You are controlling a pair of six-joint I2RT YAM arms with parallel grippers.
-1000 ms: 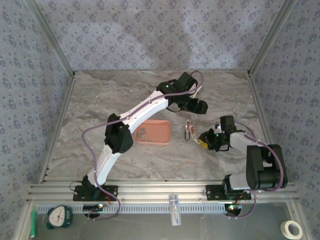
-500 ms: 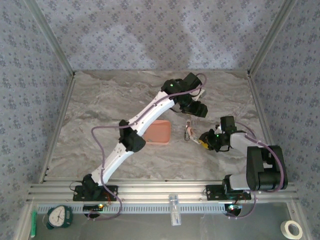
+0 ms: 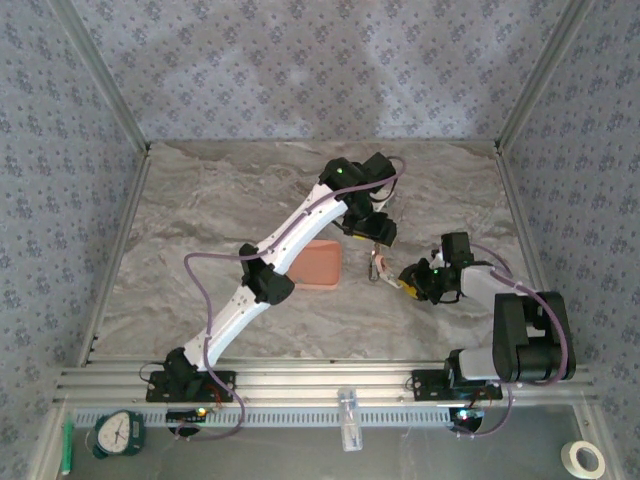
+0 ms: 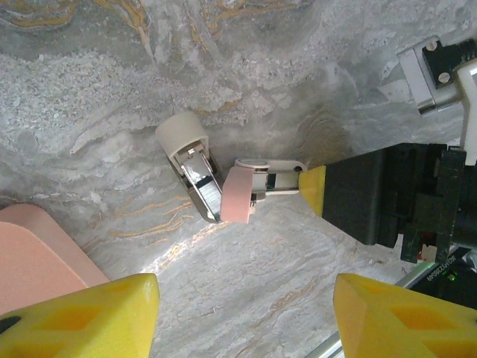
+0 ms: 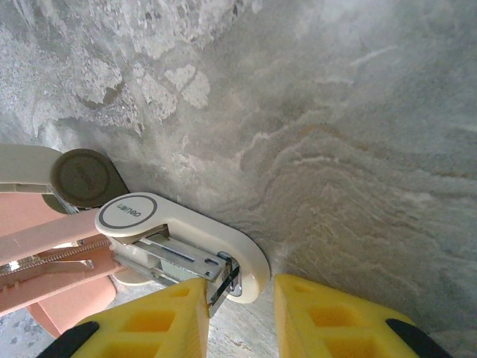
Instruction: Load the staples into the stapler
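1. Front ledge, nearer than the rail: a dial clock [image 3: 120, 432] on the left and a tape roll [image 3: 587, 458] in the right corner.
2. Both arm bases are bolted on the rail at the near edge of the worktop [image 3: 200, 215].
3. The right end effector [image 3: 408, 279] is right of the worktop's centre, low and pointing left. In its wrist view [image 5: 238, 309] the yellow fingers [image 5: 149, 321] stand close together, with the stapler's rounded rear end between them. It is clenched on that end.
4. The stapler [image 3: 378, 264] lies flat about mid-worktop, slightly right of centre, well apart from every edge.
5. The stapler [image 4: 238, 194] is opened up. Its cream lid is swung away to the upper left, the grey metal channel is bare, and the pink part lies beside the channel. The white arm runs to the right arm's yellow fingertip [image 4: 313, 190] and touches it.
6. The right wrist view shows the same white arm [image 5: 186, 231], with a round logo at its far end and metal parts under it.
7. The pink tray [image 3: 322, 265] is just left of the stapler, not touching it, and partly under the left arm. Its corner [image 4: 30, 253] shows in the left wrist view.
8. The left end effector [image 3: 377, 240] hangs over the stapler's far end. It is released [image 4: 246, 317]: the yellow fingers [image 4: 89, 317] stand wide apart, with nothing between them.
9. Patterned walls rise at the far and side edges.
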